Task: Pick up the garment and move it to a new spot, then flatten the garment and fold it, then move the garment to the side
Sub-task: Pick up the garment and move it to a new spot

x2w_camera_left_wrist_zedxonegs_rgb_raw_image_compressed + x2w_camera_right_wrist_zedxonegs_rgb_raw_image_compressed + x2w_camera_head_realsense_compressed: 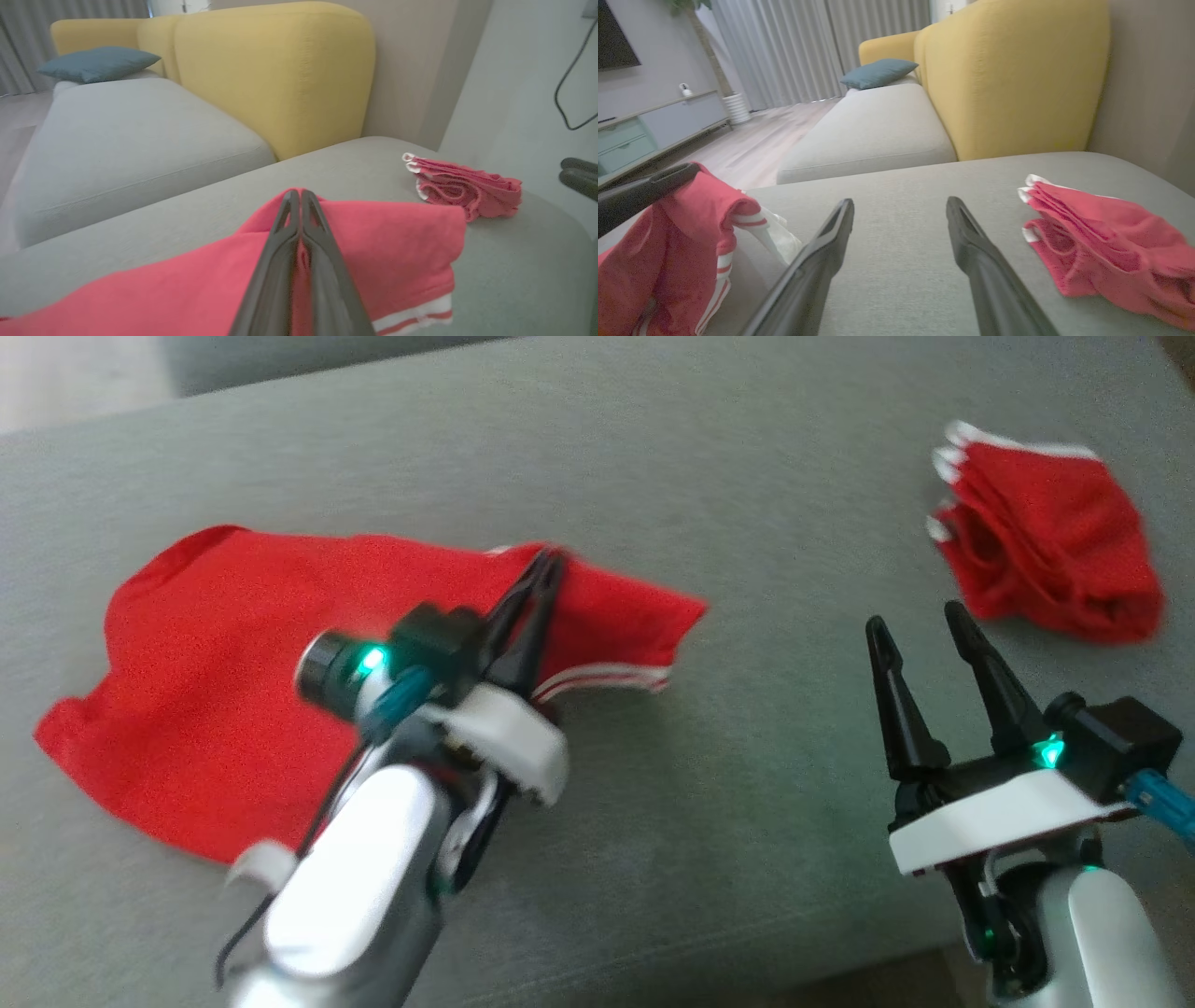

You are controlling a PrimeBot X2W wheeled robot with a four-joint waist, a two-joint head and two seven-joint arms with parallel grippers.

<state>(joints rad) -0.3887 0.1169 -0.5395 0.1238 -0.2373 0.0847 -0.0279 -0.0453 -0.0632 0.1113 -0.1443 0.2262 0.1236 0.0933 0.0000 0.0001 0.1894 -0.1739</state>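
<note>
Left gripper [549, 560] pinches the red garment [215, 672] at its edge; right gripper [920, 621] hangs spread, empty.
The garment sprawls on the cushion [653, 448] left of the pinch; it looks soft, light and floppy, probably best held by its corners.

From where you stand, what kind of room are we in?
Most likely a home living room: a sofa with a yellow backrest and grey seat cushions, a blue pillow lying on it, full-length curtains, and a low cabinet along the wall.
</note>
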